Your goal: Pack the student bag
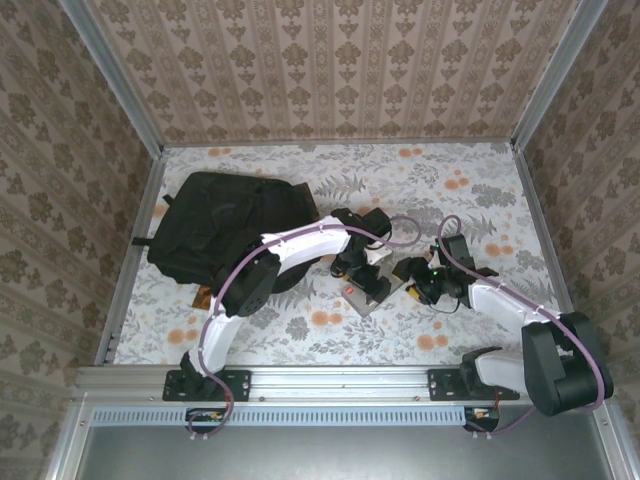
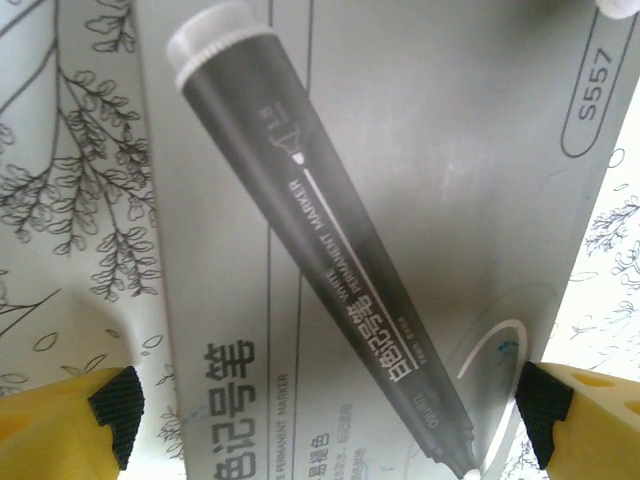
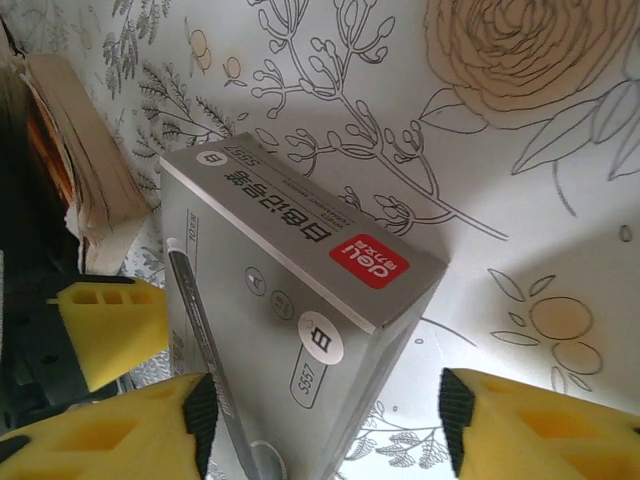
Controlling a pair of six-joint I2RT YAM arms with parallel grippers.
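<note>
The student bag (image 1: 215, 225), a large black soft backpack, lies at the table's left. A grey marker box (image 1: 368, 297) with a red label lies on the floral cloth at the centre. My left gripper (image 1: 362, 268) hovers over its middle. In the left wrist view the box (image 2: 400, 150) lies between the open gripper's (image 2: 330, 415) black pads (image 2: 115, 410). My right gripper (image 1: 415, 285) is at the box's right end. In the right wrist view the box (image 3: 290, 300) lies partly between the open gripper's (image 3: 330, 425) fingers (image 3: 460, 420), with a gap on the right side.
A worn book's page edge (image 3: 80, 160) shows at the upper left of the right wrist view, and a brown book corner (image 1: 203, 296) pokes out beside the bag. One yellow left finger (image 3: 110, 325) stands close to the right gripper. Patterned walls enclose the table.
</note>
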